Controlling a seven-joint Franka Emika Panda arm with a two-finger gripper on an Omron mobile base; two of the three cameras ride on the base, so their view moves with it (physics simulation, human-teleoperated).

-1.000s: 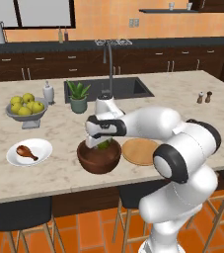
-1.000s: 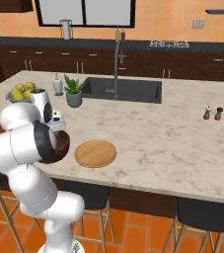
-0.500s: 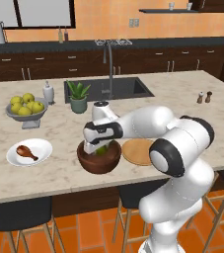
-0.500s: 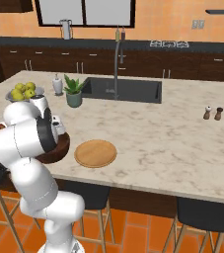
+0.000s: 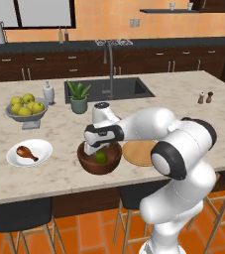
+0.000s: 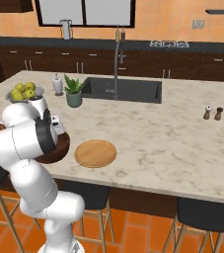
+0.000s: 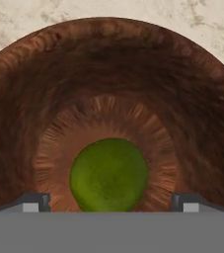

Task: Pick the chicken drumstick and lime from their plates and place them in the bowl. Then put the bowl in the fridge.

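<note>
One round green lime (image 7: 109,174), dull-skinned

I count one dark wooden bowl (image 5: 99,159) with one lime (image 7: 109,174) lying in it. One white plate (image 5: 29,152) carries one chicken drumstick (image 5: 27,153), and one tan wooden plate (image 5: 140,153) lies just beside the bowl. One grey pedestal dish (image 5: 27,113) holds a heap of yellow-green fruit (image 5: 25,104); I make out about six, though some hide behind others. I see one potted plant (image 5: 79,96), one small white bottle (image 5: 48,93), two shakers (image 5: 205,97), one sink (image 5: 108,89) with one faucet (image 5: 110,64), and three stools (image 5: 22,218) in my left base view.
</note>
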